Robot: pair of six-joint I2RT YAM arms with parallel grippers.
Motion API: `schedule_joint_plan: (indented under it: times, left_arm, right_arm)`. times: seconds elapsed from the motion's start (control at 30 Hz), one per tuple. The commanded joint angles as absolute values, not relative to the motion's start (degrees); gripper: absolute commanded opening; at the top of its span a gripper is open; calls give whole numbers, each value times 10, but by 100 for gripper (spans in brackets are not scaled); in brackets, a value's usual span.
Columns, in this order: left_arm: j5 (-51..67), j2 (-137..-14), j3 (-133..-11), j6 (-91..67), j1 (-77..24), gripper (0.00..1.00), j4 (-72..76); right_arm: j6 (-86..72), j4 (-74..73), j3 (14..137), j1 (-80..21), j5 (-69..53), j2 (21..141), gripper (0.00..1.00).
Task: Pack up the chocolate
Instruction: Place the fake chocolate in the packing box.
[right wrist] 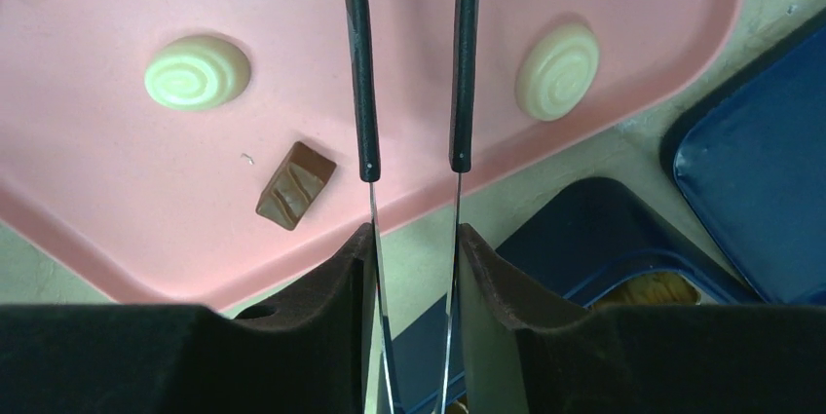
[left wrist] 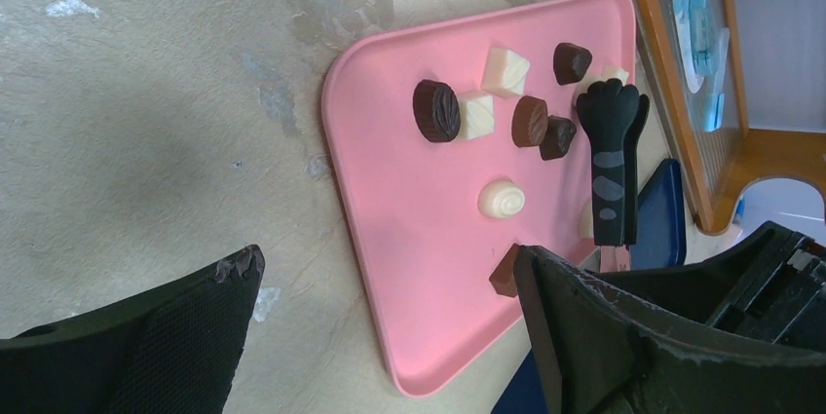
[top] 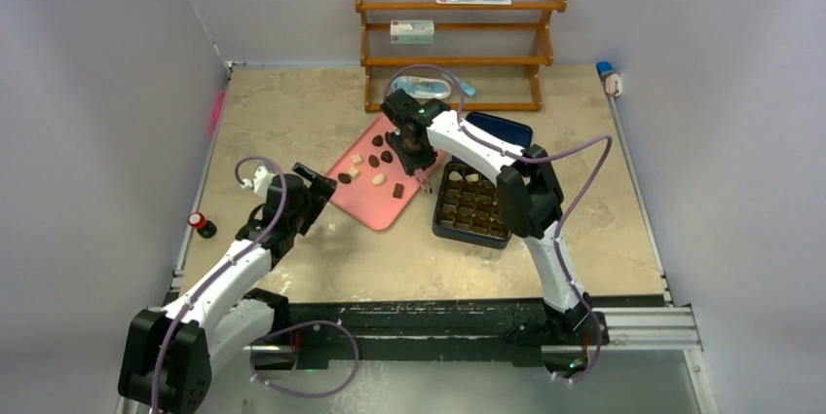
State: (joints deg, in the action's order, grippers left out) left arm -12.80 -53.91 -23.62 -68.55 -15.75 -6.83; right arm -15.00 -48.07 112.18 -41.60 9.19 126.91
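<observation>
The chocolate pieces point(left wrist: 502, 200) are mostly found scattered on the pink tray point(left wrist: 380, 170), which is laid aslant on the table point(top: 292, 112). A cluster of dark and cream pieces is seen toward the tray's far half. A brown bar point(right wrist: 295, 184) is set close to the near rim, and a cream swirl point(right wrist: 557, 71) close to the rounded corner beside the gridded box point(top: 472, 207). A few pieces are already seated in the box's far cells; the other cells cannot be read clearly.

The right gripper point(right wrist: 414, 239) is closed narrowly on a pair of tongs point(right wrist: 360, 63), whose thin metal arms are pinched between its fingers point(right wrist: 341, 273). The tongs' black paw-shaped tips point(left wrist: 609, 102) are held over the tray's far side, next to the cluster. Whether a piece is touched cannot be told.

The left gripper point(left wrist: 388, 263) is spread wide and holds nothing. It is poised just off the tray's left edge, with bare table stretched out to its left.

The tray's right corner is set just beside the box, and a narrow strip of table is left between them. A blue lid point(top: 502, 127) is laid behind the box, near the shelf point(top: 458, 39).
</observation>
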Motion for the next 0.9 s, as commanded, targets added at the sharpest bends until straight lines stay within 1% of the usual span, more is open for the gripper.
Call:
schedule_joint_plan:
  times: [0.0, 0.4, 0.7, 0.77, 0.87]
  left_arm:
    - [-123, -542, -230, -697, -151, 100, -44]
    - [-121, -552, -227, -698, -150, 100, -34]
    - [-117, -556, -223, -699, -147, 100, -29]
    - [-117, -554, -222, -699, -147, 100, -30]
    - [-116, -551, -221, -700, -146, 100, -31]
  right_arm:
    - [-141, -500, 1161, -413, 84, 1271, 36]
    - [-141, -521, 1206, -407, 78, 1309, 36]
    - [-138, -532, 1217, -405, 81, 1327, 35]
    - [-139, -536, 1217, -405, 85, 1329, 31]
    - [-141, -538, 1210, -405, 90, 1325, 20]
